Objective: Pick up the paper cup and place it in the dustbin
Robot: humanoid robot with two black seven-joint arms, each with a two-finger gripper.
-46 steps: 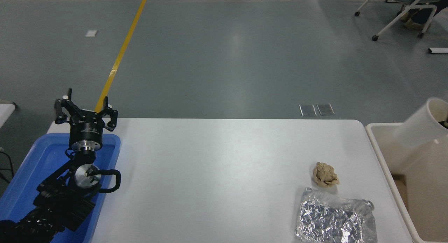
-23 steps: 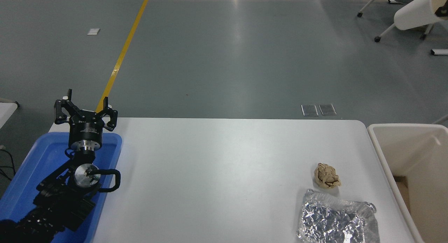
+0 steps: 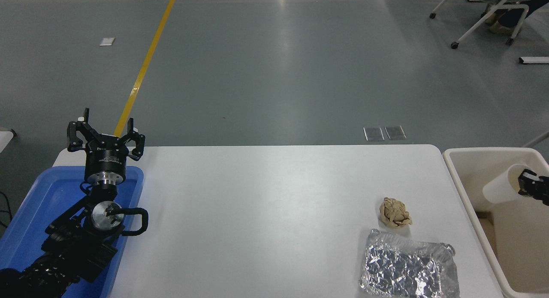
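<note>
The white paper cup (image 3: 499, 189) lies tilted on its side, rim to the right, inside the opening of the cream dustbin (image 3: 457, 182) at the table's right end. My right gripper (image 3: 524, 184) comes in from the right edge and is shut on the cup's rim; only its fingertips show. My left gripper (image 3: 105, 133) is open and empty, parked upright over the blue tray at the lower left.
A crumpled brown paper ball (image 3: 395, 212) and a crumpled foil sheet (image 3: 407, 270) lie on the white table (image 3: 266, 212) near the dustbin. The blue tray (image 3: 38, 203) sits at the table's left end. A chair (image 3: 484, 10) stands far back right.
The right gripper swung the cup up to the picture's top right, then brought it down into the dustbin's opening. The left arm has not moved.
</note>
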